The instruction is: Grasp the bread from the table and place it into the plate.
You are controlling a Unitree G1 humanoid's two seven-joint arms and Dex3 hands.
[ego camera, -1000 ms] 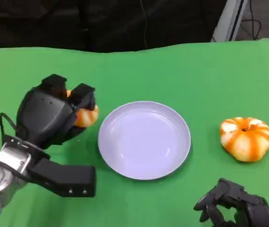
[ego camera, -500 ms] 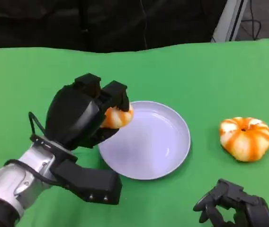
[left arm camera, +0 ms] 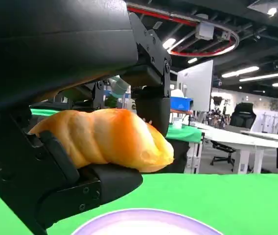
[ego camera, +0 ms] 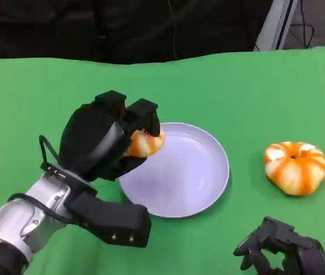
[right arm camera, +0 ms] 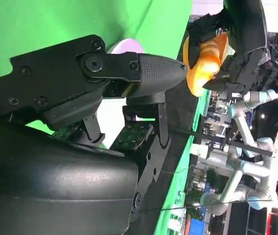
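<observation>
Left robot hand grips bread, lifted above near-left rim of plate. Carry step under way. Next, likely: shift toward plate centre, lower, release. Right robot hand hovers low over green surface, fingers curled, holding nothing.

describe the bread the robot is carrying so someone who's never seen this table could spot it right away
On the green table, find the pale round plate in the middle. Over its left rim, the left hand holds the bread, a small golden-orange twisted roll clear of the surface. The other orange thing, a white-striped pumpkin-shaped piece, lies untouched on the table to the plate's right.
</observation>
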